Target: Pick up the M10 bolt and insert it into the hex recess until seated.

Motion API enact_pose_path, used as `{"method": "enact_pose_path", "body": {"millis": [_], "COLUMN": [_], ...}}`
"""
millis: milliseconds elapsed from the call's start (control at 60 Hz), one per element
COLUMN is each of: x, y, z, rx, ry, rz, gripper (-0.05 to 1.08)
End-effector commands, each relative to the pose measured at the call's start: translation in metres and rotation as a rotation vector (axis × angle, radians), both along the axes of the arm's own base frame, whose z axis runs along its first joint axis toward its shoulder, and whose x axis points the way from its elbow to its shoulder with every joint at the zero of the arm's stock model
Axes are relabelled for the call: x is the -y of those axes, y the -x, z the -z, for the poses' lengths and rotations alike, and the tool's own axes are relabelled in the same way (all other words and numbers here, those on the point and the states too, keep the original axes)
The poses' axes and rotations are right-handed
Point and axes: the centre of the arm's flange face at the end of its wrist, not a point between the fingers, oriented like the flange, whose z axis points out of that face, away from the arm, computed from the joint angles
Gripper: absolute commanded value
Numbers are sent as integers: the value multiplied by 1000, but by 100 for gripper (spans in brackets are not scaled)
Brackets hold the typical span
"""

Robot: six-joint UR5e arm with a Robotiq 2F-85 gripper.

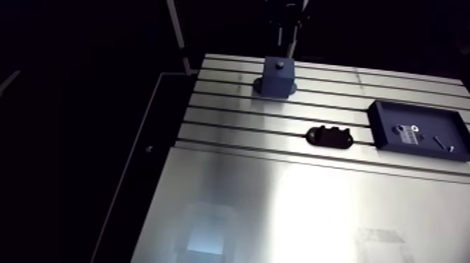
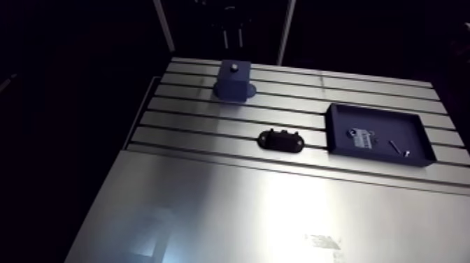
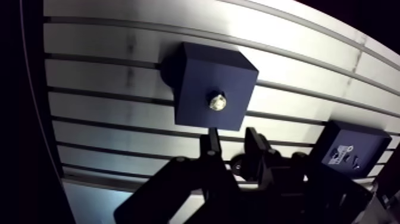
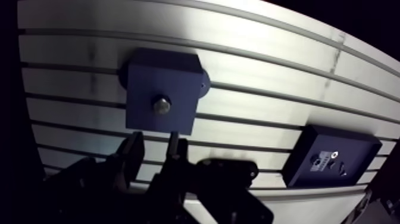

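Standing upright in the blue block, the bolt lies just ahead of the empty, slightly parted end effector.

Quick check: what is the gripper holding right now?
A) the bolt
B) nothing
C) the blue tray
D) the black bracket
B: in the wrist view the gripper has its fingers apart with nothing between them, and the bolt sits in the top of the blue block.

Shiny M10 bolt upright in the dark-blue block's top centre.
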Motion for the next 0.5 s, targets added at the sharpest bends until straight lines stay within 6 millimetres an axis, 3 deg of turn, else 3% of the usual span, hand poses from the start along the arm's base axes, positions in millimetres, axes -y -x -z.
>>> {"method": "enact_pose_path", "body": {"millis": [17,500], "x": [0,1], "y": [1,4], "z": [0,-2], "rx": [-1,-7], "ry": [-2,-2], "rz": [3,-9], "gripper": [58,57]}}
